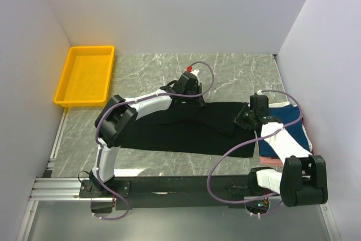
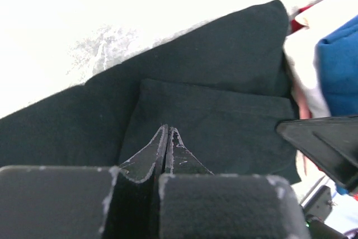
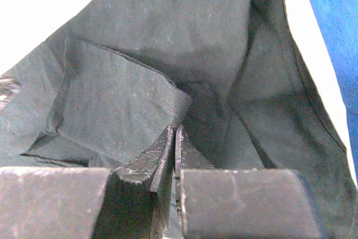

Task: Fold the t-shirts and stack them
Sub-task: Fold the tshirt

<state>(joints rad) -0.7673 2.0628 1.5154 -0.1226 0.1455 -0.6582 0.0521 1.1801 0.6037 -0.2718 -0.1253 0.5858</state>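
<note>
On the grey marbled table [image 1: 225,66], the left gripper [image 2: 168,130] is pressed fully closed, tips on a fold of the black t-shirt [image 1: 186,131]; whether it nips cloth is unclear. The right gripper [image 3: 173,132] pinches its hem. The black t-shirt lies spread mid-table, beside the folded navy t-shirt [image 1: 290,119].

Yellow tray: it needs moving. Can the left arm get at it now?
Probably, once freed: left gripper is shut on the black shirt; only bare table separates it from the yellow tray.
</note>
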